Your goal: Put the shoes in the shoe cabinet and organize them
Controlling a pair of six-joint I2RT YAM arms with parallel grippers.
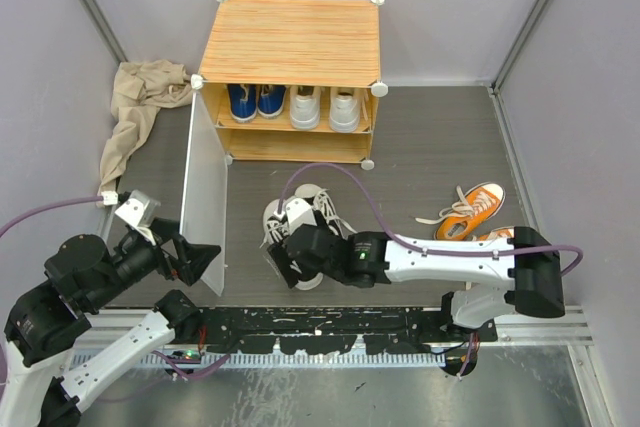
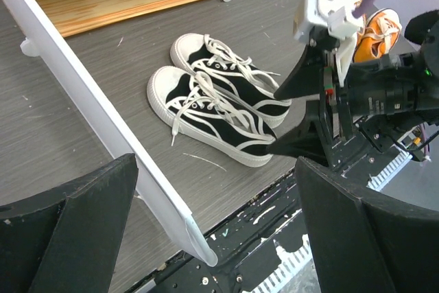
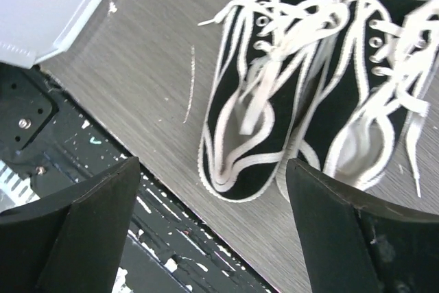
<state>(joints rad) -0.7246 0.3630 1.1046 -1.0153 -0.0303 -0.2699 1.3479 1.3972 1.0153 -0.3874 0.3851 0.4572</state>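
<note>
The black sneakers with white laces (image 1: pixel 300 215) are lying side by side on the grey floor in front of the shoe cabinet (image 1: pixel 290 42), toes facing it and heels facing the arms. The right gripper (image 3: pixel 211 169) is hanging low over those heels with its jaws spread wide, gripping nothing. Whether a fingertip is brushing a heel cannot be told.

Inside the cabinet, a pair of blue sneakers (image 1: pixel 255 102) is sitting on the left of the wood-grain shelf. A pair of white sneakers (image 1: pixel 325 107) is sitting just beside them on the right. The pale door panel (image 1: pixel 205 197) is standing open, swung out toward the near edge. The left gripper (image 2: pixel 214 162) is hovering at the door's free corner, jaws wide apart and clamping nothing, with the door's edge running between its fingers.

The orange sneakers (image 1: pixel 470 212) are lying well to the right of the black pair, next to the right arm. A crumpled beige cloth (image 1: pixel 140 107) is lying on the floor left of the cabinet.
</note>
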